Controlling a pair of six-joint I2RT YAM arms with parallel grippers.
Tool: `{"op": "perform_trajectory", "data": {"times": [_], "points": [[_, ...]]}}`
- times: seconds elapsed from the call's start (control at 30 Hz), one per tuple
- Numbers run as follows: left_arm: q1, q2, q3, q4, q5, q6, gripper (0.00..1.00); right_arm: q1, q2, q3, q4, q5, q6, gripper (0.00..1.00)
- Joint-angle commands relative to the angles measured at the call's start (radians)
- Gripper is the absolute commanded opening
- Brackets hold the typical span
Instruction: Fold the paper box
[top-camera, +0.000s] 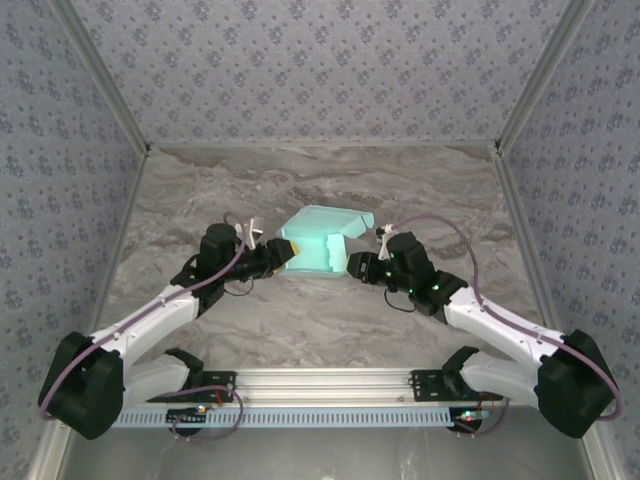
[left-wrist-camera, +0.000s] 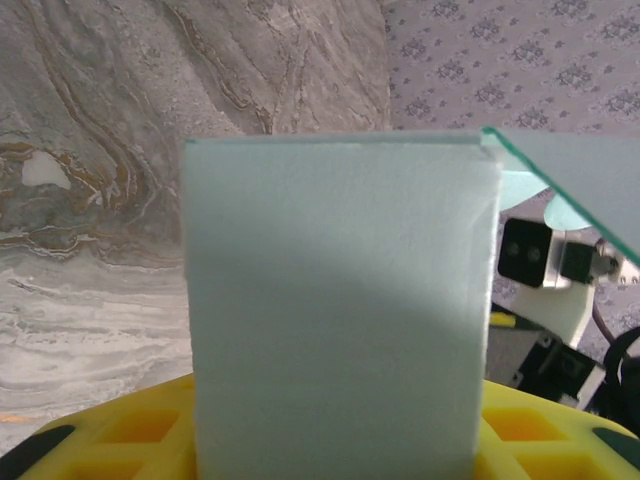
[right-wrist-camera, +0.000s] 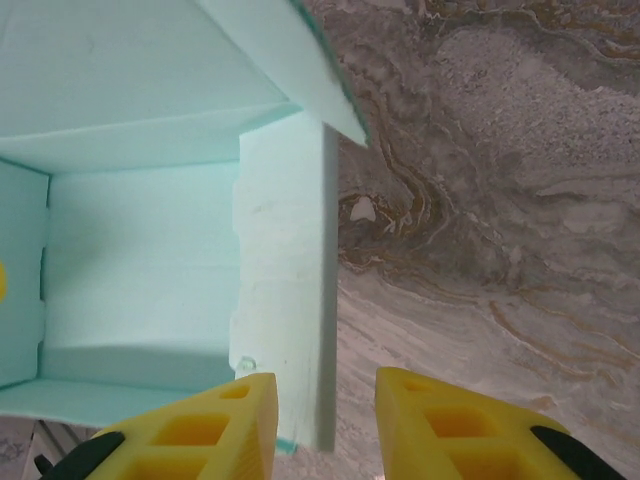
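Yellow latticed plastic fingers of my left gripper sit at either side of an upright wall of the paper box, a pale aqua-blue carton of thin card with its lid flap lifted. The wall fills the gap between those fingers and hides their inner faces, so I cannot tell whether I am clamped on it or merely straddling it. From above, that gripper meets the box's left end over the grey-brown marble-patterned tabletop. The box sits near the middle of the table, between my two grippers, with its hollow side turned toward the right one. In the left wrist view the flap's thin edge slants down to the right above the wall. My right gripper meets the box's right end. Its wrist view looks into the hollow: a floor panel, a back wall, and a narrow side wall standing between my two yellow fingers. The left of these lies against that wall, while the right one stands clear of it with marble showing in the gap. This gripper is released, jaws apart around the wall.
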Motion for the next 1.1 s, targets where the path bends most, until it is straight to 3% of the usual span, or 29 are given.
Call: {"op": "perform_trajectory", "data": {"times": [0.0,0.17,0.37,0.53,0.73,0.9,1.07], "points": [[0.005,-0.011,0.008,0.05,0.043,-0.029,0.47,-0.023,0.056,0.07,0.055,-0.05,0.039,0.32],[0.005,-0.001,0.008,0.072,0.055,-0.041,0.47,-0.014,0.145,0.086,0.124,-0.083,0.062,0.29],[0.005,0.018,0.01,0.102,0.064,-0.061,0.47,0.028,0.205,0.174,-0.023,0.031,-0.044,0.28],[0.002,0.024,0.023,0.072,0.043,-0.042,0.47,0.112,0.278,0.28,-0.169,0.198,-0.119,0.2],[-0.001,0.011,0.024,0.061,0.027,-0.023,0.47,0.207,0.402,0.375,-0.273,0.466,-0.107,0.22],[-0.002,0.019,0.025,0.028,0.011,0.022,0.47,0.217,0.48,0.392,-0.229,0.465,-0.098,0.29],[0.002,0.034,0.003,0.018,-0.043,0.025,0.45,0.189,0.456,0.322,-0.118,0.372,-0.101,0.3]]}}
